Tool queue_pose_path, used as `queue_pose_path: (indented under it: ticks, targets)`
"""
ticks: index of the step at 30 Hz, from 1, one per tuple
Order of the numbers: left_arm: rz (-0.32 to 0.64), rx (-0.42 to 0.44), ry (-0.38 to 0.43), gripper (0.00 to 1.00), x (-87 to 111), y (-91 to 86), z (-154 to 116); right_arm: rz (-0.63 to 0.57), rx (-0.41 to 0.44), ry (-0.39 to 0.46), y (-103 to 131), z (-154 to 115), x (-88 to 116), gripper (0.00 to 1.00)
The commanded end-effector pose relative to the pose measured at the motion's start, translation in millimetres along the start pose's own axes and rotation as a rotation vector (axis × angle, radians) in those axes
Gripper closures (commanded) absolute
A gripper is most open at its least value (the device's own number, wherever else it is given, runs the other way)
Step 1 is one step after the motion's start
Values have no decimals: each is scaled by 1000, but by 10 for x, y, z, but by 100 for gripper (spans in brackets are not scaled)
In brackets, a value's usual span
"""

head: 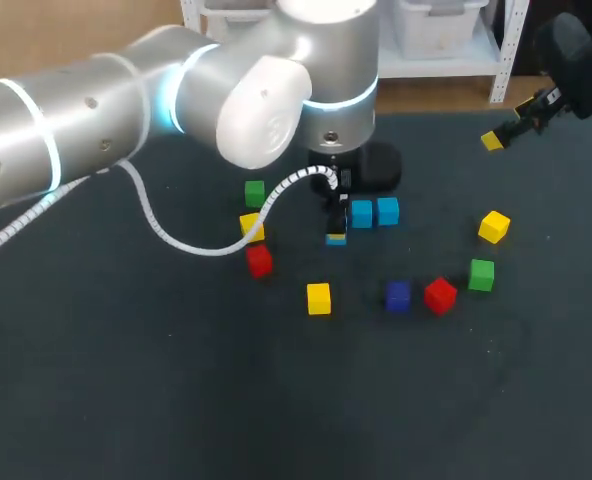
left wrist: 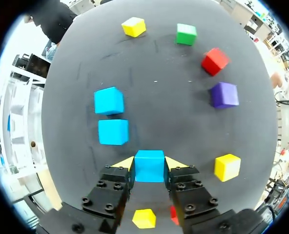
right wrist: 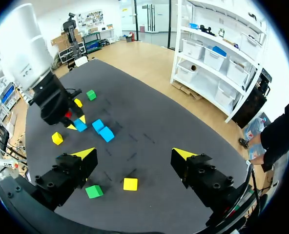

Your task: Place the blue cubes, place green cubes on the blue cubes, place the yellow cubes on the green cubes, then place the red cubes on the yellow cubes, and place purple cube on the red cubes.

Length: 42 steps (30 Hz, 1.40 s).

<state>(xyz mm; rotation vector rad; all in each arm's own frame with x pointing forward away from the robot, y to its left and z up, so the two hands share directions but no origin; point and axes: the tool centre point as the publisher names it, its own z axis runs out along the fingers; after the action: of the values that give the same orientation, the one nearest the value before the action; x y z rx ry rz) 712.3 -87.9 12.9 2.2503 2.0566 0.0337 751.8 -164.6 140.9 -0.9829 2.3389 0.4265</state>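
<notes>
My left gripper point(left wrist: 149, 165) is shut on a light blue cube point(left wrist: 149, 165), low over the dark mat and just short of two more blue cubes point(left wrist: 113, 131) point(left wrist: 109, 100) lying side by side. From above, the held cube point(head: 336, 238) shows under the left wrist, beside that blue pair point(head: 362, 213) point(head: 387, 211). A purple cube point(head: 397, 295), red cubes point(head: 440, 295) point(head: 259, 260), green cubes point(head: 481, 274) point(head: 254, 192) and yellow cubes point(head: 319, 298) point(head: 493, 226) point(head: 252, 227) lie scattered singly. My right gripper point(head: 509, 125) point(right wrist: 134, 155) hangs open and empty above the mat's far right corner.
The large left arm point(head: 126, 100) crosses the far left of the mat point(head: 126, 380) and hides part of it. Its white coiled cable point(head: 176, 235) hangs near the left cubes. Bare mat stretches across the near half.
</notes>
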Motion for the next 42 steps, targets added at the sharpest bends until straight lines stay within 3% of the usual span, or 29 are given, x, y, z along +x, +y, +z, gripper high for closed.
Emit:
queue_pose_path:
  ticks: [1,11,42]
  targets:
    - [2,42,7,100,-27,195,67,-1,0,-2,1,1,5,0]
    - [-23,58,17,100,-30,441,126,-1,0,-2,1,1,5,0]
    - [-96,87,25,100,-18,433,126,-1,0,-2,1,1,5,0]
